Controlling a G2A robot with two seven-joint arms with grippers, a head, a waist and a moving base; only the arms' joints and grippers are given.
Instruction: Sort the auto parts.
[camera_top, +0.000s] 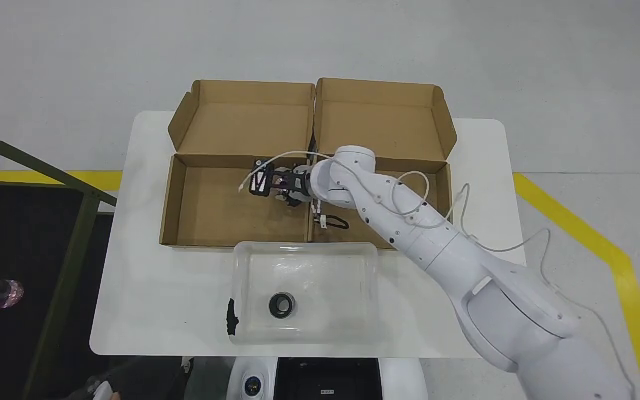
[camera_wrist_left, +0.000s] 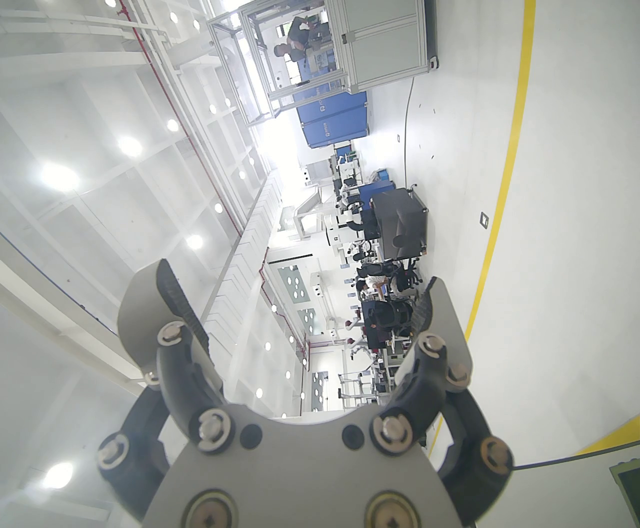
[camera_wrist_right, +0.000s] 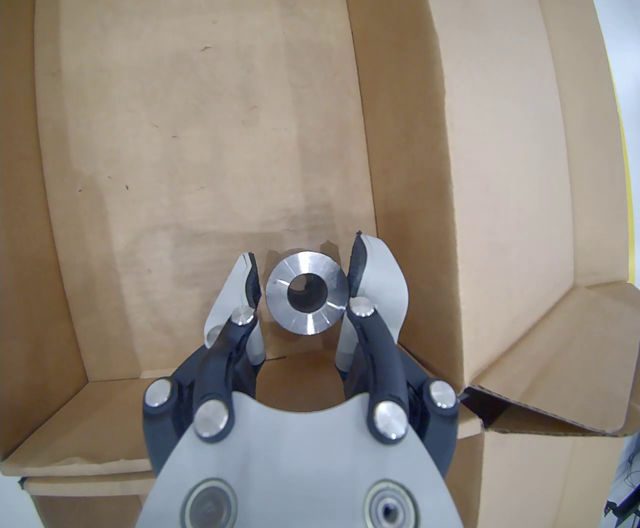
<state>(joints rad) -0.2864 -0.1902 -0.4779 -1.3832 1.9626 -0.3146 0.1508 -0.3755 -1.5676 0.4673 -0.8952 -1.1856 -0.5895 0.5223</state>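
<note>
Top view: a white surface (camera_top: 140, 300) stands on a pale floor crossed by yellow lines (camera_top: 570, 215). On it are two open cardboard boxes set side by side and touching, the left box (camera_top: 215, 205) and the right box (camera_top: 385, 125), each with its flaps folded outward. There is one clear bin (camera_top: 305, 252) on the near side of the surface, just in front of the boxes. One black ring (camera_top: 284, 304) lies on the bin's floor, and one small black piece (camera_top: 232, 318) sits at the bin's left rim.

The right arm stretches across the right box, with the right gripper (camera_top: 262, 184) over the left box, close to the wall the two boxes share. In the right wrist view the right gripper (camera_wrist_right: 304, 250) is narrow, its fingers (camera_wrist_right: 252, 285) set on either side of one metal bushing (camera_wrist_right: 306, 322) and opening around it. The bushing's bore faces the camera, and below it is the bare floor of the left box (camera_wrist_right: 200, 150).

The left wrist view looks out into a large bright hall with rows of ceiling lights, workstations, blue cabinets and a yellow floor line (camera_wrist_left: 505, 175). There the left gripper (camera_wrist_left: 300, 280) is spread wide with nothing between its fingers.
</note>
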